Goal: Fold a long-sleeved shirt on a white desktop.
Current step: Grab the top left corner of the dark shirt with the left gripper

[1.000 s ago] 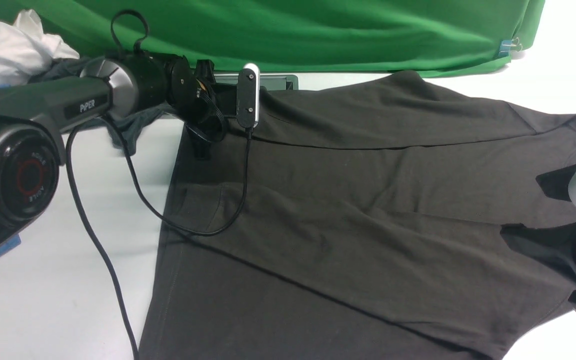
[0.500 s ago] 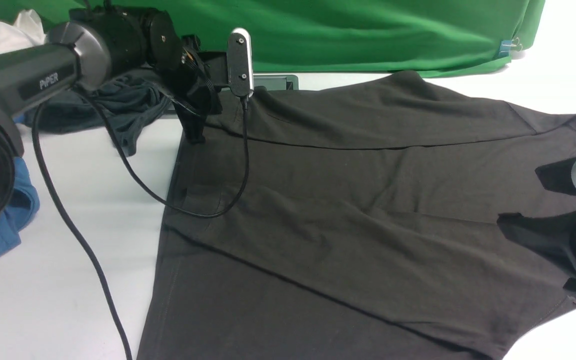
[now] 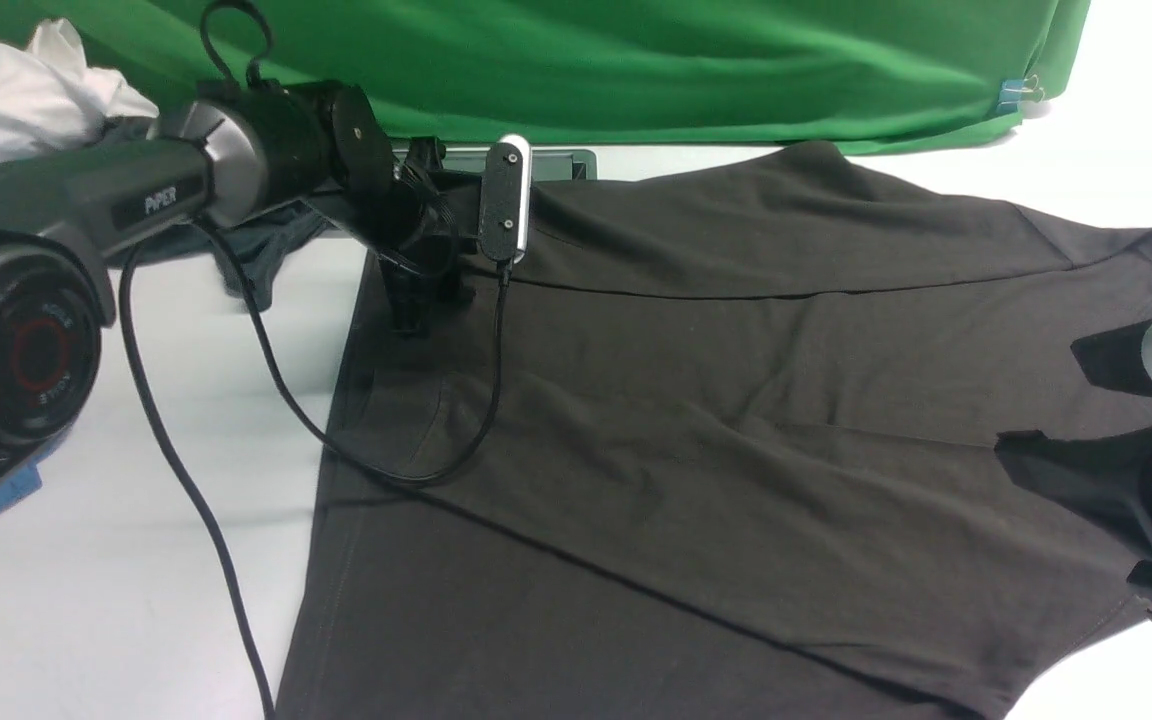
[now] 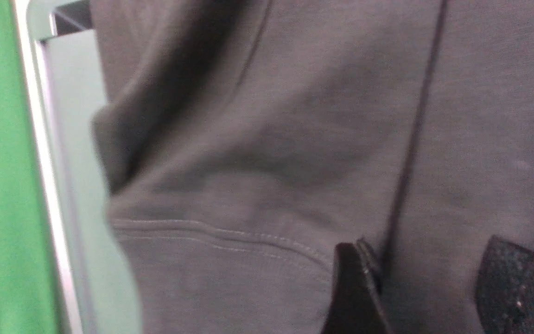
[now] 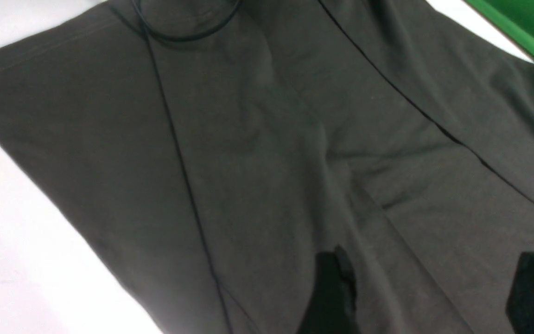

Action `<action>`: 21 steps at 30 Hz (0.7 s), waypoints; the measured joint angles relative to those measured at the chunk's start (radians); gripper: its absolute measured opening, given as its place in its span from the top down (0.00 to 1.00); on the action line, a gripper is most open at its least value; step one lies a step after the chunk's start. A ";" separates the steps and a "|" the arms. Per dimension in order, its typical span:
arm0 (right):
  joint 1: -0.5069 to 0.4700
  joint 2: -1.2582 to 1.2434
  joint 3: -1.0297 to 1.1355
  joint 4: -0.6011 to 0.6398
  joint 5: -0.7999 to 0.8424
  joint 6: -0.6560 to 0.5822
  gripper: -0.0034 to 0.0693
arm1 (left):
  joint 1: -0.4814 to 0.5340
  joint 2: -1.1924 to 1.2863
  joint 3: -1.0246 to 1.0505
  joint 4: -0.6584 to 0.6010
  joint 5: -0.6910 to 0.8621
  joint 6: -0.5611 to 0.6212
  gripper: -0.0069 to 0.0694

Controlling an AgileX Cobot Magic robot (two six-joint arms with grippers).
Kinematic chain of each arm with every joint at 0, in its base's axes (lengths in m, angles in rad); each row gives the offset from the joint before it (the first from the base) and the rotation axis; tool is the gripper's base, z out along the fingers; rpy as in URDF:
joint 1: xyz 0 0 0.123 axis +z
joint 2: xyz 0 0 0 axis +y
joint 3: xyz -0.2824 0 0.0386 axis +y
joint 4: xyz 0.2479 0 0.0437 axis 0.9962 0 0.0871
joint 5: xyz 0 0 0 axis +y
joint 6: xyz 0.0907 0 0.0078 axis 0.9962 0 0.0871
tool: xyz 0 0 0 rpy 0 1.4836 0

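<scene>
Starting from the near side, the shirt (image 3: 696,480) lies flat on the desktop (image 3: 86,600) and runs out of the front view at its near edge. Its left edge is straight and goes away from the robot. Left of this edge the desktop is bare white, crossed only by a black cable (image 3: 186,480), which loops over the edge onto the fabric. At the near right corner a small piece of white desktop shows beyond the shirt. Folded layers lie across the body and make long diagonal edges.

On the right, the right gripper (image 3: 1086,420) hovers over the right part of the shirt. Its fingers are spread wide and nothing is between them. On the left, a blue cloth (image 3: 6,490) looks out from under the left arm (image 3: 86,210).

Farther away, the left gripper (image 3: 431,305) points down at the far left corner of the shirt, just inside the left edge. Its fingers stand apart over the fabric and pinch nothing; if the tips touch the fabric, I cannot tell. A grey garment (image 3: 266,250) lies just left of this corner, partly hidden by the arm. A white cloth (image 3: 16,90) is bunched at the far left. A dark flat frame (image 3: 556,160) sits behind the corner. The green backdrop (image 3: 636,70) closes the far side, and the farthest part of the shirt reaches its lower hem.
</scene>
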 joint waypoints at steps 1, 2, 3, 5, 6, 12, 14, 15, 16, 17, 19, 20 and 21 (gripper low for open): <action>0.000 0.000 0.000 0.000 0.000 0.001 0.31 | 0.000 0.001 0.000 0.000 -0.006 0.000 0.40; 0.000 0.000 0.000 0.000 0.000 0.004 0.31 | 0.000 0.005 -0.001 0.003 -0.031 0.001 0.40; 0.000 0.000 0.000 0.000 0.000 0.008 0.31 | 0.000 0.008 -0.001 0.003 -0.050 0.002 0.41; 0.000 0.000 0.000 0.000 0.001 0.015 0.31 | 0.000 0.016 -0.001 0.005 -0.082 0.003 0.43; 0.000 0.000 0.000 0.000 0.005 0.022 0.31 | 0.000 0.020 -0.001 0.008 -0.117 0.003 0.47; 0.000 0.000 0.000 0.000 0.007 0.030 0.31 | 0.000 0.026 -0.001 0.025 -0.183 0.004 0.58; 0.000 0.000 0.000 0.000 0.007 0.030 0.31 | 0.000 0.026 -0.001 0.025 -0.192 0.004 0.61; 0.000 0.000 0.000 0.000 0.007 0.030 0.31 | 0.000 0.026 -0.001 0.025 -0.198 0.004 0.62; 0.000 0.000 0.000 0.000 0.007 0.030 0.31 | 0.000 0.027 -0.001 0.025 -0.199 0.004 0.62; 0.000 0.000 0.000 0.000 0.007 0.030 0.31 | 0.000 0.028 -0.001 0.025 -0.202 0.004 0.62; 0.000 0.000 0.000 0.000 0.007 0.030 0.31 | 0.000 0.032 -0.001 0.025 -0.206 0.005 0.62; 0.000 0.000 0.000 0.000 0.008 0.030 0.31 | 0.000 0.039 -0.001 0.025 -0.208 0.005 0.62; 0.000 0.000 0.000 0.000 0.008 0.030 0.31 | 0.000 0.045 -0.001 0.025 -0.211 0.005 0.62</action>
